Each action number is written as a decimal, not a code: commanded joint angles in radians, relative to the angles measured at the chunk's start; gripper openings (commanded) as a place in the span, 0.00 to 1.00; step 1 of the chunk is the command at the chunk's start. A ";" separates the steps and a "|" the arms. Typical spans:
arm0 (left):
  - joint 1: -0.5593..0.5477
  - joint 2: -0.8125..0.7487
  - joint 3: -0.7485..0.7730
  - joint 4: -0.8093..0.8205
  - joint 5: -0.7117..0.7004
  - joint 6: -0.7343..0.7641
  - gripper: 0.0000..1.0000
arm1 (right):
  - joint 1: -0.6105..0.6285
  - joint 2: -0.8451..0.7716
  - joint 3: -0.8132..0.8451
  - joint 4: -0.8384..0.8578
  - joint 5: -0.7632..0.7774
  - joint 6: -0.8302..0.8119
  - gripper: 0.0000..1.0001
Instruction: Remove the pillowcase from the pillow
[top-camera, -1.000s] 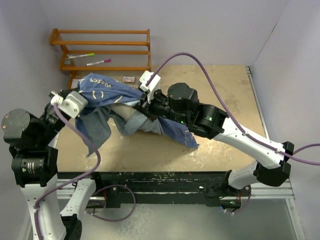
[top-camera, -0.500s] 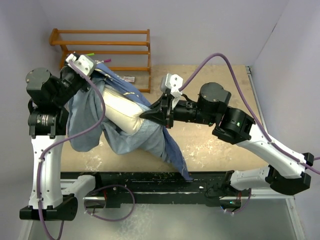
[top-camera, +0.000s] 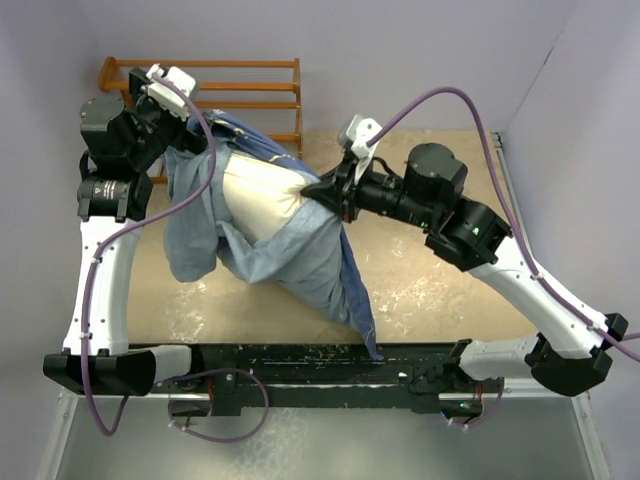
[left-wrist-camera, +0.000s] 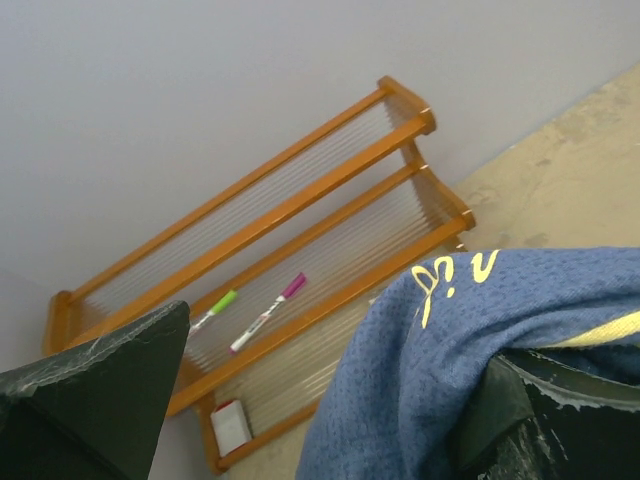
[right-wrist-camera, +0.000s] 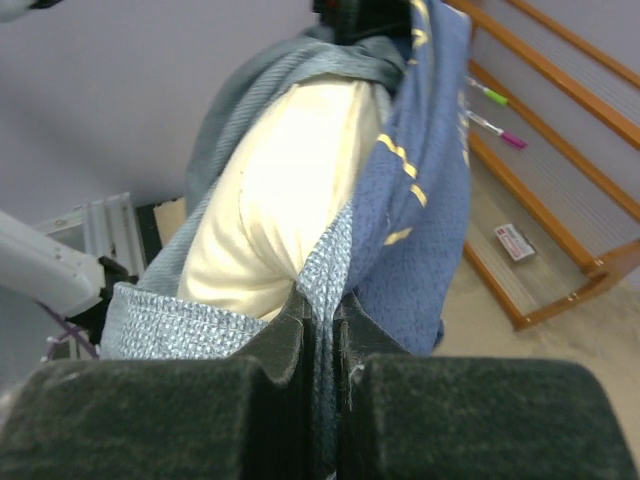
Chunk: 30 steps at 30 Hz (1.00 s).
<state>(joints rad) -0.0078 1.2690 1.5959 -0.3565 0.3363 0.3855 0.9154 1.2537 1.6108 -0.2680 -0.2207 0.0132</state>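
No readable text; pillowcase (left-wrist-camera: 420, 370) script (left-wrist-camera: 455, 276) illegible

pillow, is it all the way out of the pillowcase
No, the pillowcase wraps the sides of the pillow, with only its cream middle showing.

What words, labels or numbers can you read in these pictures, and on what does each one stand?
On the pillowcase: yellow script, only a fragment in view, not readable as a word.
On the small card on the rack's bottom shelf: print too small to read.
No other text shows.
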 joint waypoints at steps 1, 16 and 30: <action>0.071 0.014 0.058 0.127 -0.431 0.124 0.99 | -0.142 -0.077 0.010 0.110 -0.157 0.025 0.00; 0.319 0.177 0.313 -0.477 0.563 -0.228 0.99 | -0.381 -0.021 -0.070 0.191 -0.655 0.160 0.00; 0.082 0.310 0.191 -0.305 -0.236 -0.277 0.99 | -0.304 -0.031 -0.081 0.543 -0.767 0.389 0.00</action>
<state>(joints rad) 0.0559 1.5181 1.8805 -0.6842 0.3805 0.1036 0.6189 1.2720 1.5116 0.0288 -0.8780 0.2871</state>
